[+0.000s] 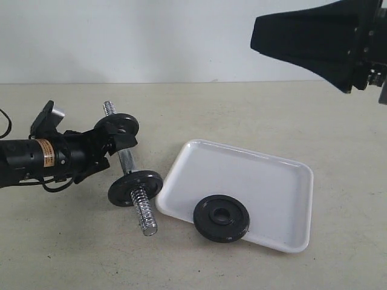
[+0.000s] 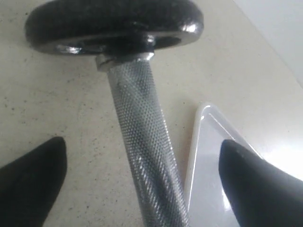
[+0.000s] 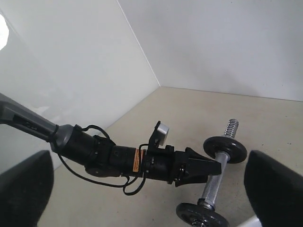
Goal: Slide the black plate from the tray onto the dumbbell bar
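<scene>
The black plate (image 1: 221, 218) is lying flat at the near edge of the white tray (image 1: 254, 175), toward its left corner, and it hangs over the rim a bit there. Nothing is touching it.

The dumbbell bar (image 1: 143, 211) is down on the beige table (image 1: 72, 254) just left of the tray, running away from the camera at a slight angle. It already carries two look-alike discs: the far disc (image 1: 117, 126) up near one threaded end and the near disc (image 1: 135, 188) closer to the other. There's bare coarse thread sticking out past each.

The left gripper (image 1: 112, 151) comes in low from the left and sits at the knurled stretch between those two discs. In the left wrist view its fingers (image 2: 33, 175) are spread wide with the bar running up between them. There's a clear gap on each side, so it isn't clamped on anything.

The right gripper (image 1: 260, 33) hangs high at the upper right, well apart from the tray and the plate. Its wrist view has both fingers (image 3: 274, 189) out at opposite edges of the picture, so the jaws are wide apart and empty. That camera looks down on the left arm (image 3: 94, 156) and the bar.
</scene>
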Tool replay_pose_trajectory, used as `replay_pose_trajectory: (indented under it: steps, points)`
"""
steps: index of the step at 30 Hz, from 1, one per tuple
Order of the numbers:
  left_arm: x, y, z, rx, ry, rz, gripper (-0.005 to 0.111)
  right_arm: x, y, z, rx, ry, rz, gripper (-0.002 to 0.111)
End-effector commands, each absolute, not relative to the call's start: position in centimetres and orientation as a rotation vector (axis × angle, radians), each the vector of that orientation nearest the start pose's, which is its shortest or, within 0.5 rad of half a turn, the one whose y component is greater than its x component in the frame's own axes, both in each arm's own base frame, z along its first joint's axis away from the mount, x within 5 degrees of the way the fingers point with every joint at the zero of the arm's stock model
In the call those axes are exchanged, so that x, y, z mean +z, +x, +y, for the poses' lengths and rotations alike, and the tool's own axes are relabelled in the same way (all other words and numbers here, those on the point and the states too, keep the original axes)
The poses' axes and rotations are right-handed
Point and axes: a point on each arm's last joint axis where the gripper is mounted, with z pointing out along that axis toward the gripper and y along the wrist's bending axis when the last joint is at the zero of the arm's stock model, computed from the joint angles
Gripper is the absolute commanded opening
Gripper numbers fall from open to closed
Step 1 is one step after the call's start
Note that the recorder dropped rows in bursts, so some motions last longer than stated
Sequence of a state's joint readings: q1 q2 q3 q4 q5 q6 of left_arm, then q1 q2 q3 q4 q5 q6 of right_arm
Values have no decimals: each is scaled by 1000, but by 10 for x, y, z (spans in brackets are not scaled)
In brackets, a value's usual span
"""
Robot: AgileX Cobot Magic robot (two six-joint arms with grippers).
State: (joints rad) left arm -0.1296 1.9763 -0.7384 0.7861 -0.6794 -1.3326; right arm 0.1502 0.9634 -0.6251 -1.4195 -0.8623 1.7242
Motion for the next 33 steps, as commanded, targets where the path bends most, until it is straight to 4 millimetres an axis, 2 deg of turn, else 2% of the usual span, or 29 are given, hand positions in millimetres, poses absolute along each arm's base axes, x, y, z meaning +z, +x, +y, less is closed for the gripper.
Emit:
replay_pose_trajectory:
  steps: [1,9,15,23,27,33]
  points:
    - [104,334,-87,-957,-328,2238,80,331,167,95,1090,-496,1671,105]
    - [101,331,-89,-918,-211,2301,80,331,167,95,1090,-496,1671,105]
    - [108,329,-97,-1038,-125,2237,80,331,167,95,1089,-498,1672,105]
    - [107,326,-99,-1034,-41,2259,80,328,166,95,1059,-541,1700,105]
    - [106,326,-93,-1023,-31,2264,80,328,166,95,1072,-530,1706,105]
    - [112,327,-73,-1012,-48,2275,80,328,164,96,1094,-542,1702,105]
